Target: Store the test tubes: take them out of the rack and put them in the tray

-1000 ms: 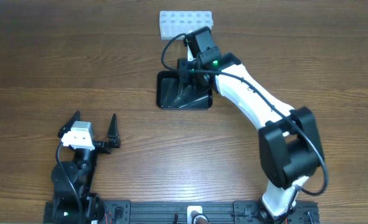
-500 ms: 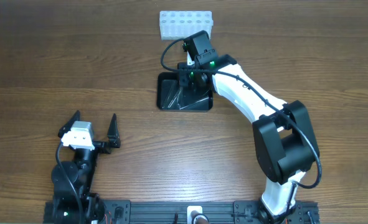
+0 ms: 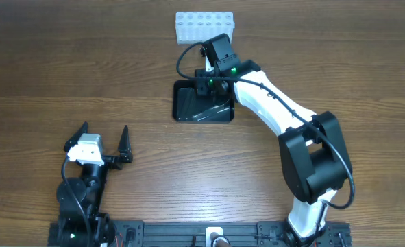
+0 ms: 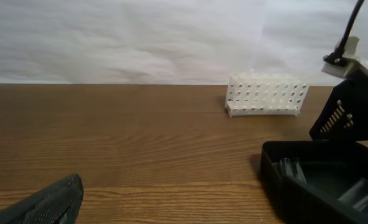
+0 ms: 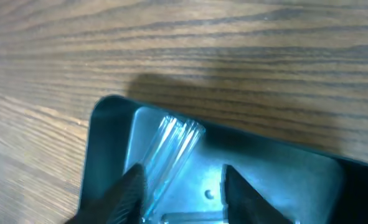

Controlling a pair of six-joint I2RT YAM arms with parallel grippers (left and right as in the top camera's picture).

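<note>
A white test tube rack stands at the far edge of the table and shows again as the rack in the left wrist view. In front of it lies the black tray with clear test tubes in it. My right gripper hovers over the tray's far side. In its wrist view the right gripper is open, and a clear tube lies in the tray beside one finger. My left gripper rests open near the front left, holding nothing.
The wooden table is bare between the left gripper and the tray. The right arm's wrist stands above the tray in the left wrist view. A white wall backs the table's far edge.
The right gripper has pulled back a little toward the rack, uncovering the tubes in the tray, and is moving now. The left arm has not moved.
</note>
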